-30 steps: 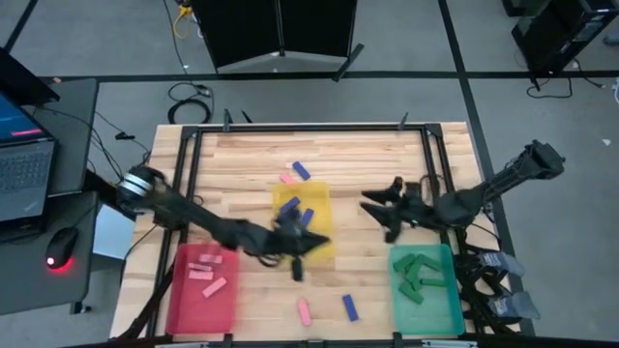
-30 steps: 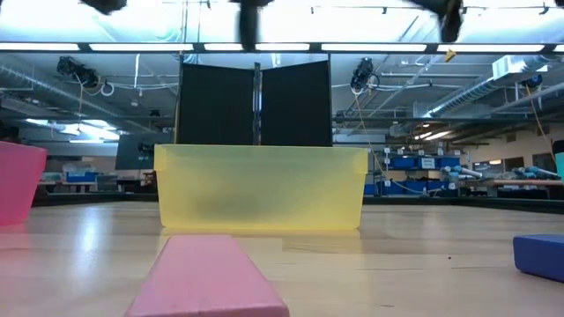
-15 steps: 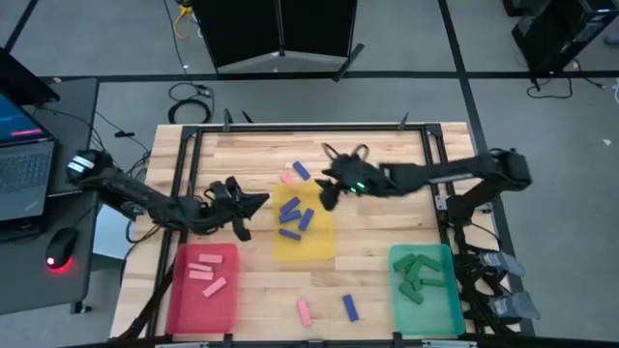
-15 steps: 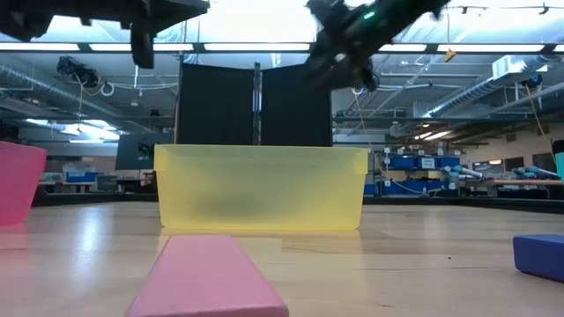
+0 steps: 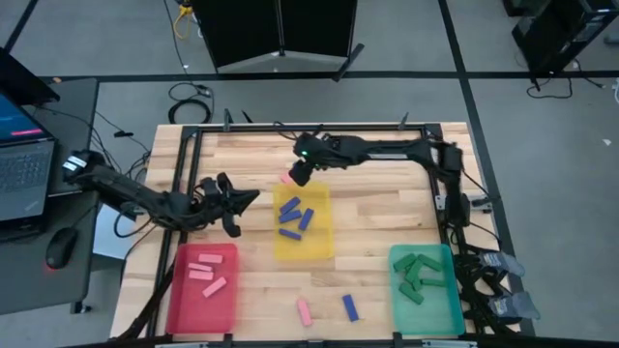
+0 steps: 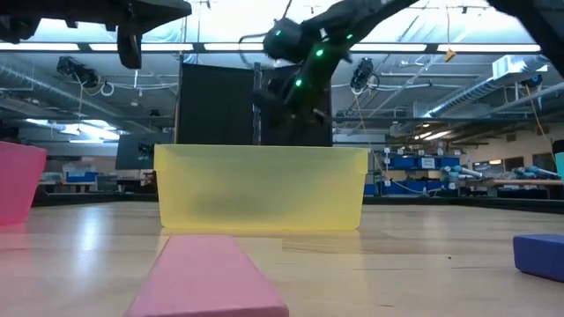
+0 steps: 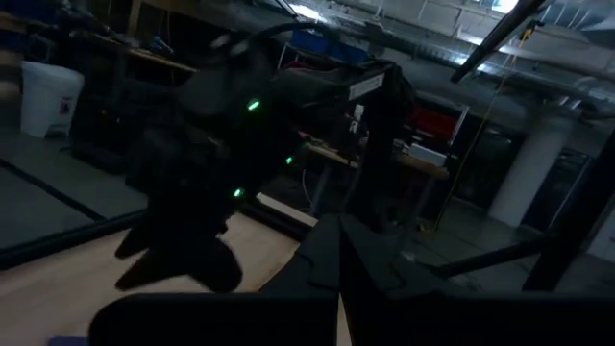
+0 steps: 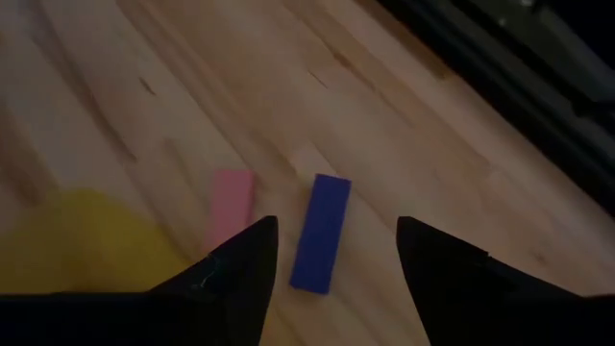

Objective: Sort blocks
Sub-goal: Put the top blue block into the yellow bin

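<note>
The right gripper (image 5: 298, 174) hovers with its two dark fingers (image 8: 240, 269) spread apart and empty, a blue block (image 8: 320, 231) framed in the gap between them on the table (image 5: 387, 208) and a pink block (image 8: 231, 209) lying just beside it. The opening looks lined up to drop over the blue block, so a pick seems the likely next step. Both blocks lie near the far edge of the yellow tray (image 5: 324, 246), which already holds several blue blocks (image 5: 295, 215). The left gripper (image 5: 232, 201) waits above the table near the red tray (image 5: 176, 290), its fingers shut on nothing. The red tray holds pink blocks (image 5: 205, 273) and the teal tray (image 5: 450, 309) holds green blocks (image 5: 416, 275). One pink block (image 5: 304, 311) and one blue block (image 5: 350, 307) remain loose near the table's front edge. The table is pale wooden planks within a black frame. A laptop (image 5: 24, 169) and mouse (image 5: 60, 247) sit on a side desk, and a workshop with ceiling lights lies beyond.
</note>
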Action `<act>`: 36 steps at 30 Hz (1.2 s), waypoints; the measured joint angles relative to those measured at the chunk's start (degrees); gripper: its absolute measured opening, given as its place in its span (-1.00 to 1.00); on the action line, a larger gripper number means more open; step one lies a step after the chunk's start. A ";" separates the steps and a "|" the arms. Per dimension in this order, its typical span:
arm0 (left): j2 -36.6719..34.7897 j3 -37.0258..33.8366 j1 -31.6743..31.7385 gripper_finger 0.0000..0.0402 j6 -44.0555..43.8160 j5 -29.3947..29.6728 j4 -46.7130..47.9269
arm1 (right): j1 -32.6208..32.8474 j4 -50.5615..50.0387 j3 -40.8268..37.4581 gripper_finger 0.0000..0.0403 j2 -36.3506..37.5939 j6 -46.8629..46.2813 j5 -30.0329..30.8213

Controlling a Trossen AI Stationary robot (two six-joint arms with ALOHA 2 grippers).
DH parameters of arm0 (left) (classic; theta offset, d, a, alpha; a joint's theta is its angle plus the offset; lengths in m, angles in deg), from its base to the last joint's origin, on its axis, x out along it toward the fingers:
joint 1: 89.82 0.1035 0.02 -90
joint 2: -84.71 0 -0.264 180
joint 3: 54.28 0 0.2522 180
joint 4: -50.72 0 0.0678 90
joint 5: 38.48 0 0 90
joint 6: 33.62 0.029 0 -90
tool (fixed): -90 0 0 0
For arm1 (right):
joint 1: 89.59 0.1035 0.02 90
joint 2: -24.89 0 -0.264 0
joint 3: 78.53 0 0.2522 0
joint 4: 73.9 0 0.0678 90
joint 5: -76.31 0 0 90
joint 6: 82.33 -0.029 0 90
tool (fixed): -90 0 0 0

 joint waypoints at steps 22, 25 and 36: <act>-14.17 0.02 0.00 -0.97 4.14 -0.07 12.60 | -3.59 -11.69 13.61 0.26 -15.94 -2.48 -8.54; -14.19 0.02 0.02 -0.97 4.18 -0.07 12.82 | -3.61 -13.35 13.54 0.27 -15.92 -2.53 -9.42; -14.17 0.02 0.02 -0.97 4.18 -0.10 12.98 | -3.68 -15.01 13.79 0.43 -15.90 -2.34 -9.68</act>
